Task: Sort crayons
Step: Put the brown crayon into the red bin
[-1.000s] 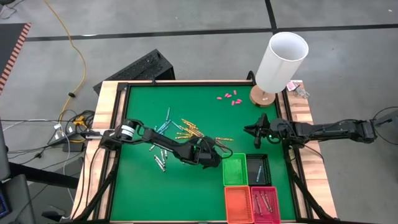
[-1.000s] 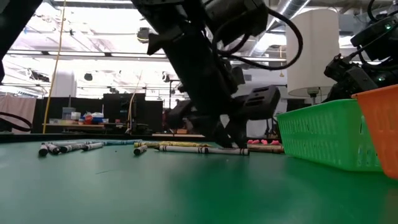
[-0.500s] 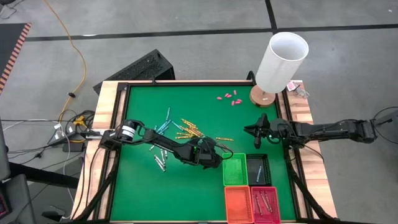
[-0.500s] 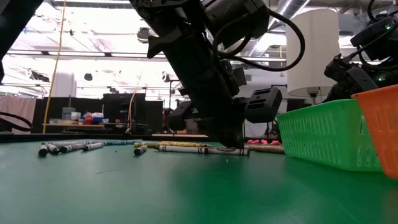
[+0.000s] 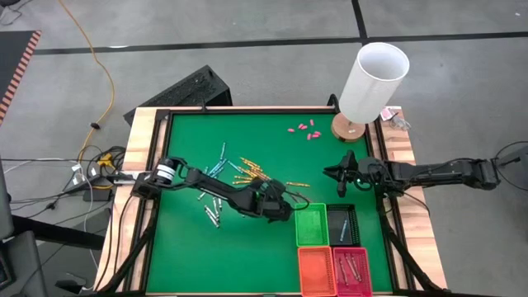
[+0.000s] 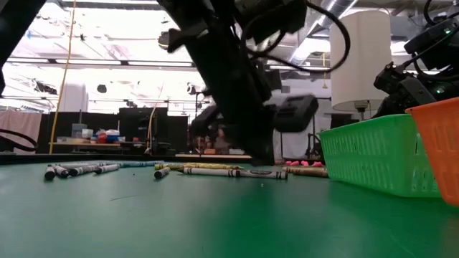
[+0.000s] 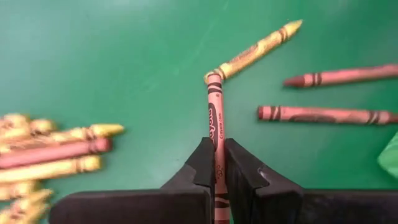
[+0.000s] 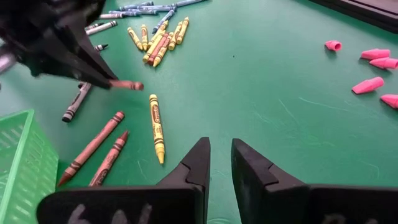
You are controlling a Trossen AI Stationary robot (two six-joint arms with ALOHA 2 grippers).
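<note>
My left gripper (image 5: 281, 199) is over the green mat's middle, just left of the green basket (image 5: 312, 224), shut on a brownish-red crayon (image 7: 214, 112). Two more brownish-red crayons (image 8: 93, 146) and a yellow one (image 8: 157, 127) lie flat on the mat near it. Yellow-orange crayons (image 5: 247, 172), light blue ones (image 5: 219, 159) and grey ones (image 5: 212, 210) lie scattered on the mat's left half. My right gripper (image 8: 221, 152) waits at the mat's right edge, its fingers a narrow gap apart with nothing between them. My left gripper pinches the brownish-red crayon between its two fingers at the part nearest the wrist (image 7: 216, 138). The fingers slant down from the table's left, and the crayon lies along them. Its free end (image 8: 134, 85) juts out past the fingertips, just above the mat.
A black basket (image 5: 342, 223), an orange one (image 5: 316, 271) and a magenta one (image 5: 352, 271) holding crayons stand beside the green basket at the near right. Pink stubby pieces (image 5: 304, 129) lie at the far side. A white lamp (image 5: 371, 78) stands at the far right corner.
My left gripper has shut on the brownish-red crayon lying on the mat and then risen a little with it. The other crayons have stayed in place.
</note>
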